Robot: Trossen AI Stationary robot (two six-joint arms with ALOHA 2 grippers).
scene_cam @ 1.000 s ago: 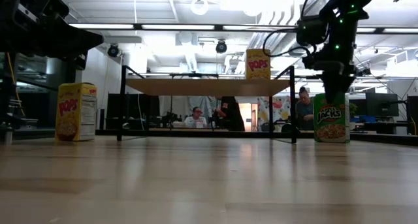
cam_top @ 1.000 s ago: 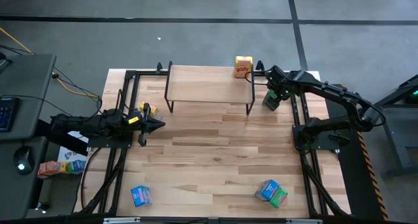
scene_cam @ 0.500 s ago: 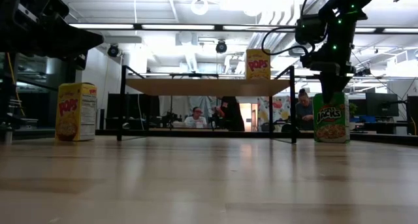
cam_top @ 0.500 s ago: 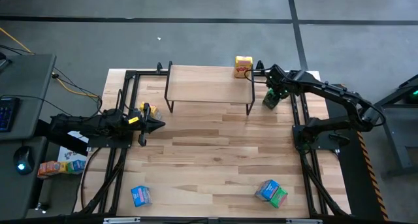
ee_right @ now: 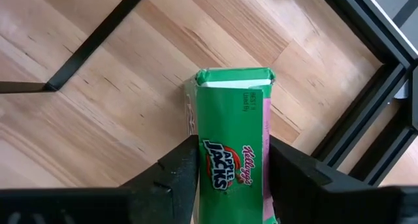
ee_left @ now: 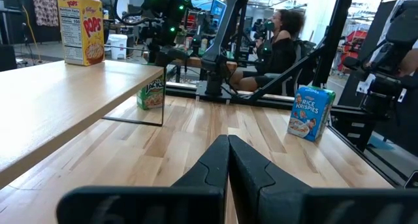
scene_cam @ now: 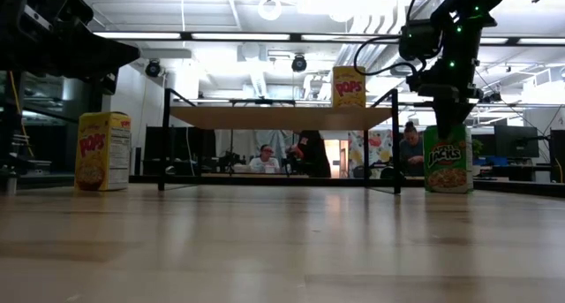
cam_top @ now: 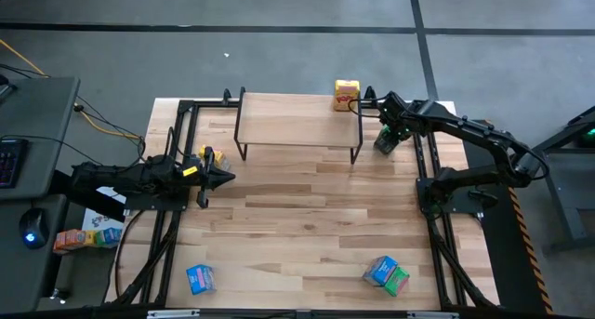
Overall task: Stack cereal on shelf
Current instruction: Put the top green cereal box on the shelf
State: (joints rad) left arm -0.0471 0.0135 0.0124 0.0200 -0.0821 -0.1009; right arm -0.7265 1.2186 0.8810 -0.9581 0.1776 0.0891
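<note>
A green cereal box (scene_cam: 448,159) stands upright on the table just right of the shelf (cam_top: 297,119), and my right gripper (ee_right: 233,151) has come down over its top and shut on it. On the shelf's far right corner stands a yellow cereal box (cam_top: 346,95). My left gripper (cam_top: 223,178) waits at the table's left, level and shut on nothing. A second yellow box (scene_cam: 103,151) stands on its base close beside it. My right gripper pinches the green box at its upper end (ee_right: 230,166) between the two fingers, one finger (ee_right: 183,162) on each side of the narrow top panel. The fingers come from above, pointing steeply down. The box stands upright, its base on the table.
A blue box (cam_top: 200,278) lies near the table's front left. A blue and a green box (cam_top: 386,273) lie together at the front right. The shelf's black leg (cam_top: 357,138) stands close to the left of the held box, and the right arm's frame rail (cam_top: 423,161) runs beside it.
In the low view my right gripper's fingers have drawn together over the top of the green box. The box stays standing where it was.
</note>
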